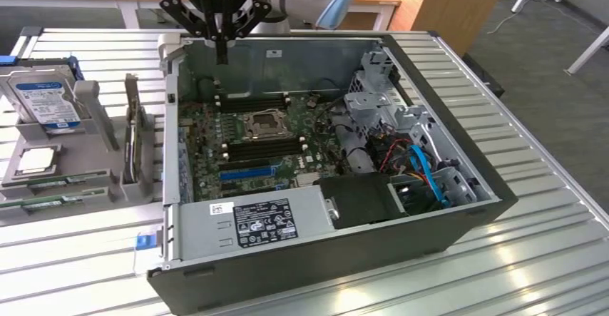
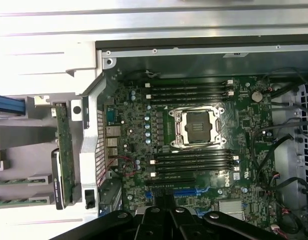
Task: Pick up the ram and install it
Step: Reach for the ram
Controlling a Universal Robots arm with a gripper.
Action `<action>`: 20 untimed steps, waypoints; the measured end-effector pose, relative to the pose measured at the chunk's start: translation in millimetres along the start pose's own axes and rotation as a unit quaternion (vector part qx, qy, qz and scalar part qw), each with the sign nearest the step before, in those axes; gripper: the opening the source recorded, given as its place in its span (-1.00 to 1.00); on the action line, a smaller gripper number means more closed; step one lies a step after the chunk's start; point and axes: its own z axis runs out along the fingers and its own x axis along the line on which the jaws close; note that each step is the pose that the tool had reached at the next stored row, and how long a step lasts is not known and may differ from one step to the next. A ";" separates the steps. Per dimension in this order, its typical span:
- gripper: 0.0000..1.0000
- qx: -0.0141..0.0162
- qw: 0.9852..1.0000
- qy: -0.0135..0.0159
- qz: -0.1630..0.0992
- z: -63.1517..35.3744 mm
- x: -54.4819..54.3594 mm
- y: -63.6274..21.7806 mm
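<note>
While nothing is gripped, step: pre-pick; ram not yet lifted, slots bare.
Exterior, gripper [image 1: 222, 55]: fingers pressed together, empty, hanging over the case [image 1: 314, 280] far wall, 12 o'clock of the motherboard [image 1: 214, 166].
Exterior, ram [image 1: 57, 202]: two green sticks lying in the gray tray [image 1: 90, 162], 8 o'clock of the case, well apart from the gripper.
Exterior, slots [image 1: 262, 148]: black, empty, flanking the CPU socket [image 1: 264, 125].
Wrist, gripper [image 2: 166, 205]: closed, empty, above the motherboard [image 2: 244, 125].
Wrist, ram [image 2: 16, 201]: outside the case wall, beyond the upright expansion card [image 2: 63, 155].
Wrist, slots [image 2: 194, 162]: empty.
Next move calls for (judgement): fingers parted, hand over the tray, jaws squared to the stick's thin faces.
</note>
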 end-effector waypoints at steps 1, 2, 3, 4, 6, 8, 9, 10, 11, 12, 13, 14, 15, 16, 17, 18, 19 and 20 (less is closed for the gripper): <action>-0.80 0.000 1.000 0.000 0.000 0.0 0.8 0.0; -0.80 0.000 1.000 0.000 0.000 0.0 1.6 -0.1; -0.80 0.000 1.000 0.000 0.000 0.0 2.3 -0.1; -0.80 0.000 1.000 0.000 0.000 -0.1 3.2 -0.2; -0.80 0.000 1.000 0.000 0.000 -0.1 4.7 -0.3; -0.80 0.000 1.000 0.000 0.000 -0.1 6.3 -0.4; -0.80 0.000 1.000 0.000 0.000 -0.2 7.1 -0.4; -0.80 0.000 1.000 0.000 0.000 -0.2 7.9 -0.5; -0.80 0.000 1.000 0.000 0.000 -0.2 8.8 -0.6; -0.80 0.000 1.000 0.000 0.000 -0.2 9.6 -0.6; -0.80 0.000 1.000 0.000 0.000 -0.2 10.4 -0.7; -0.80 0.000 1.000 0.000 0.000 -0.2 11.3 -0.7; -0.80 0.000 1.000 0.000 0.000 -0.2 12.1 -0.8; -0.80 0.000 1.000 0.000 0.000 -0.3 12.9 -0.9; -0.80 0.000 1.000 0.000 0.000 -0.3 13.8 -0.9; -0.80 0.000 1.000 0.000 0.000 -0.3 14.6 -1.0; -0.80 0.000 1.000 0.000 0.000 -0.3 15.4 -1.0; -0.80 0.000 1.000 0.000 0.000 -0.3 16.2 -1.1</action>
